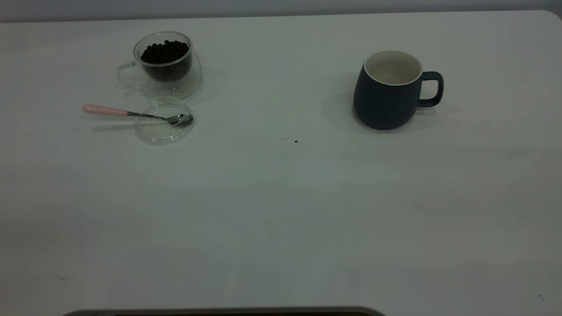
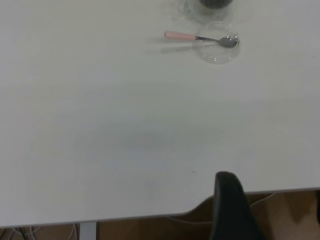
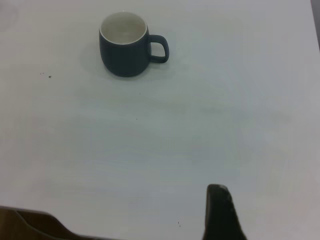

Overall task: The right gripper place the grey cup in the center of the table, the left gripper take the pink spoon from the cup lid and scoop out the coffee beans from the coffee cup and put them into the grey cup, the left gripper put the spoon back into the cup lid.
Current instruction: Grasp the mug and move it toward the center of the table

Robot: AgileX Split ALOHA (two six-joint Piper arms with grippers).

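The grey cup [image 1: 386,94] stands upright and empty on the right part of the table [image 1: 281,210], handle pointing right; it also shows in the right wrist view [image 3: 125,47]. The coffee cup [image 1: 167,66], holding coffee beans [image 1: 164,52], stands at the far left. In front of it lies the cup lid [image 1: 162,125] with the pink spoon [image 1: 131,113] resting across it, bowl in the lid, handle pointing left. The spoon [image 2: 197,37] and lid [image 2: 216,49] show far off in the left wrist view. The left gripper [image 2: 272,197] hangs open over the table's near edge. The right gripper [image 3: 272,200] is open, well short of the grey cup.
A few dark specks [image 1: 295,141] lie near the table's middle. The table's near edge [image 2: 150,215] and the floor below it show in the left wrist view. Neither arm shows in the exterior view.
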